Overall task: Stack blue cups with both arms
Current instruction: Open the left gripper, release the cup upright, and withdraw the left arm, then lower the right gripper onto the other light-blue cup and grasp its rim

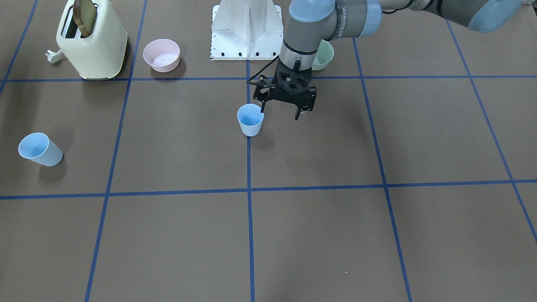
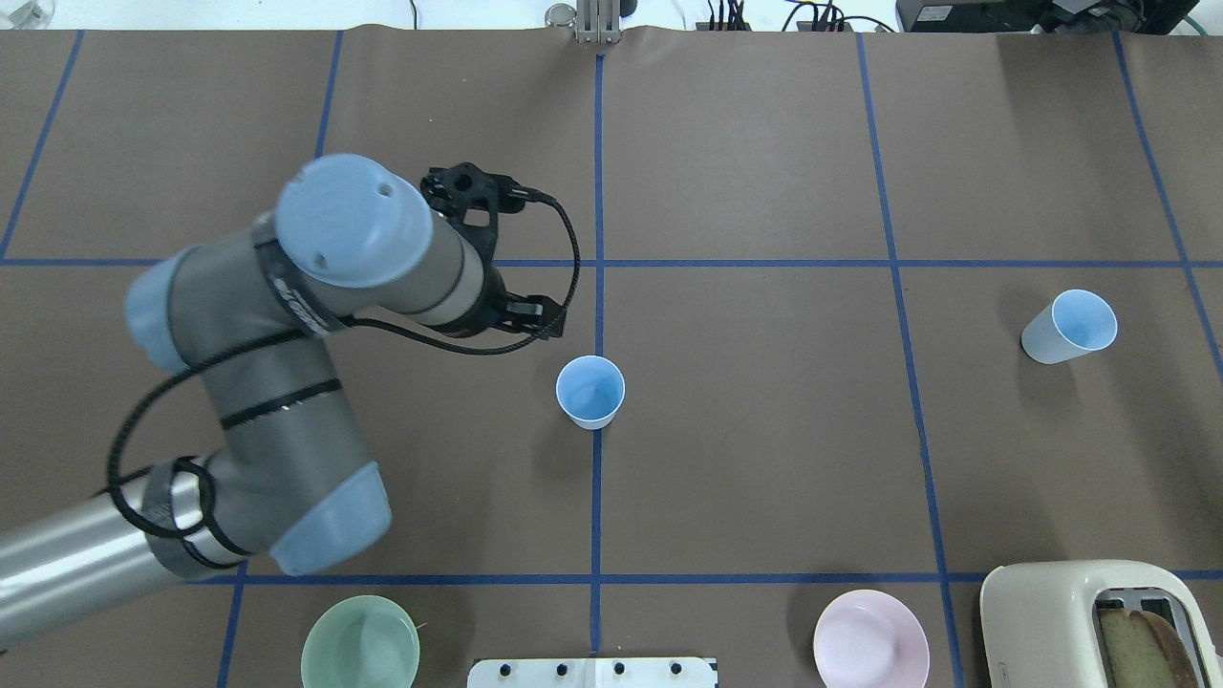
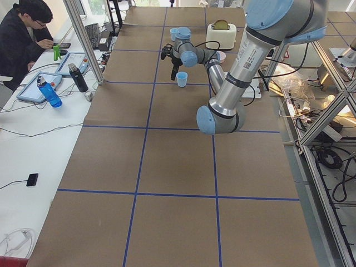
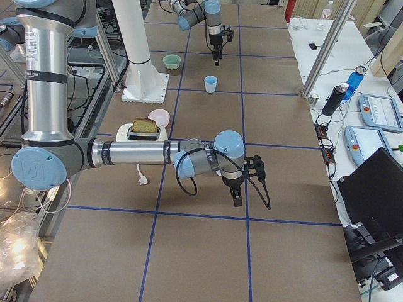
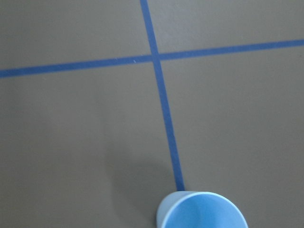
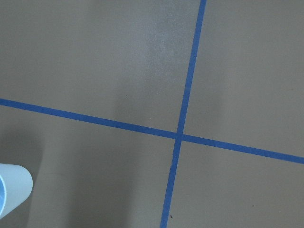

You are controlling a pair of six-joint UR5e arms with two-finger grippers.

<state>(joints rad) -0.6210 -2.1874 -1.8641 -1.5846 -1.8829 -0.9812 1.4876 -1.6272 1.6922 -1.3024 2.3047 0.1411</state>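
One blue cup [image 1: 250,120] stands upright on the centre blue line; it also shows in the overhead view [image 2: 590,391] and at the bottom edge of the left wrist view [image 5: 202,212]. My left gripper [image 1: 280,114] is open and empty. It hovers just beside this cup, one finger close to its rim. The second blue cup [image 1: 40,149] stands far off on my right side [image 2: 1068,327]; its edge shows in the right wrist view [image 6: 12,192]. My right gripper [image 4: 237,200] shows only in the exterior right view and at the top edge of the exterior left view, low over the table; I cannot tell whether it is open or shut.
A cream toaster [image 1: 92,42] with toast, a pink bowl [image 1: 161,54] and a green bowl [image 1: 325,56] stand along the robot's edge beside the white base mount [image 1: 246,29]. An operator [image 3: 25,33] sits at the side desk.
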